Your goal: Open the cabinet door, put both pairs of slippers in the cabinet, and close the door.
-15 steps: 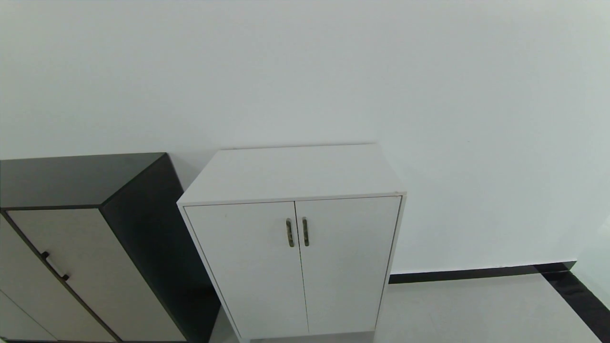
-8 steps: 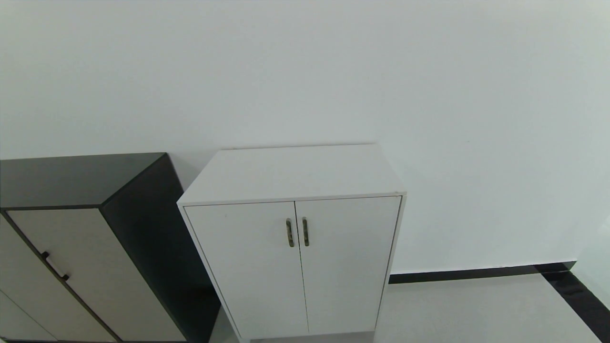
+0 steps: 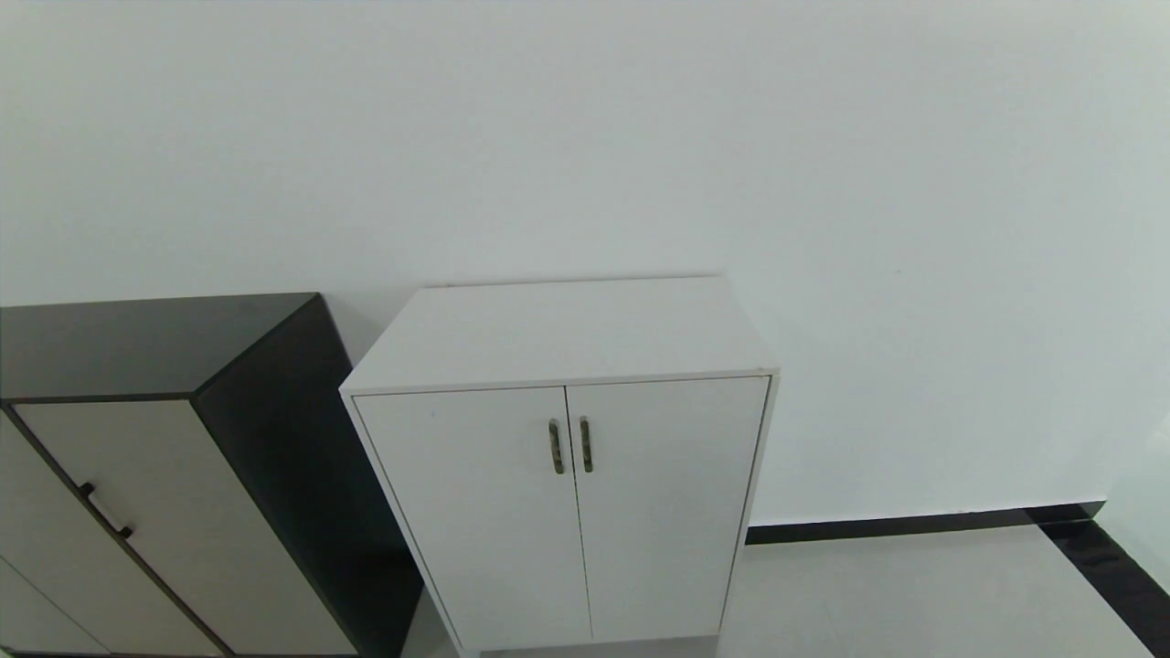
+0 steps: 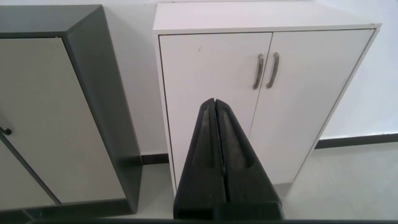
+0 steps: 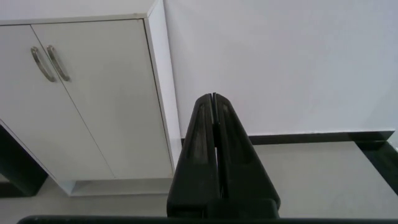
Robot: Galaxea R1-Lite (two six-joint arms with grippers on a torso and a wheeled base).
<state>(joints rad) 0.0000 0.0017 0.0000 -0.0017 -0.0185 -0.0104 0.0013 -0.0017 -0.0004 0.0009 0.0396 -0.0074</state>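
White cabinet [image 3: 567, 329]: against the wall [image 3: 585, 137], both doors [image 3: 475, 512] closed, handles [image 3: 556, 446] at the centre seam. Dark cabinet [image 3: 274, 429]: just beside it. Left gripper [image 4: 216, 101], right gripper [image 5: 213, 96]: fingers clenched together, empty.

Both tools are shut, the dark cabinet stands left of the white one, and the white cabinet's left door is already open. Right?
Not quite. The head view shows the white cabinet with its left door shut. The rest holds.
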